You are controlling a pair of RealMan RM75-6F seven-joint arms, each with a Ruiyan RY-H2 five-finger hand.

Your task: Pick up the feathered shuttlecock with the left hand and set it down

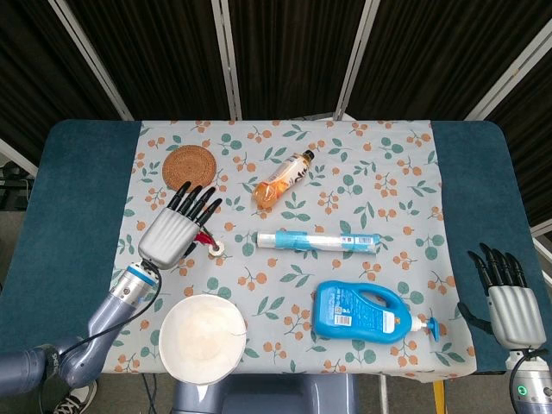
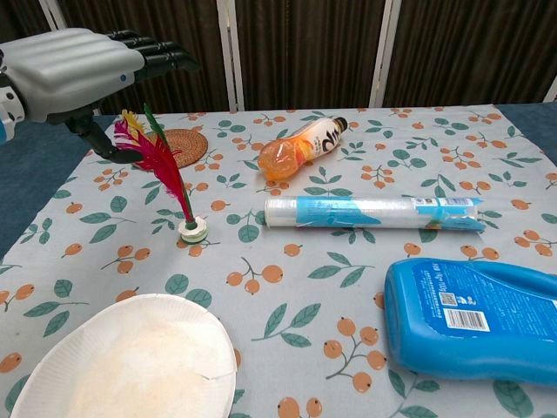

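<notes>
The feathered shuttlecock (image 2: 168,174) stands on the floral cloth on its white round base, with its red, yellow and green feathers leaning up and to the left. In the head view, the shuttlecock (image 1: 212,246) shows just right of my left hand (image 1: 177,228). In the chest view, my left hand (image 2: 74,70) hovers above the feather tips. Its fingers are stretched out and grip nothing, and the thumb hangs close beside the feathers. My right hand (image 1: 509,302) hovers above the table's near right corner with its fingers apart and nothing in it.
A woven coaster (image 1: 190,165) lies behind the left hand. An orange drink bottle (image 1: 283,178), a wrapped tube (image 1: 317,241) and a blue detergent bottle (image 1: 362,312) lie across the middle and right. A paper plate (image 1: 203,338) sits at the near edge.
</notes>
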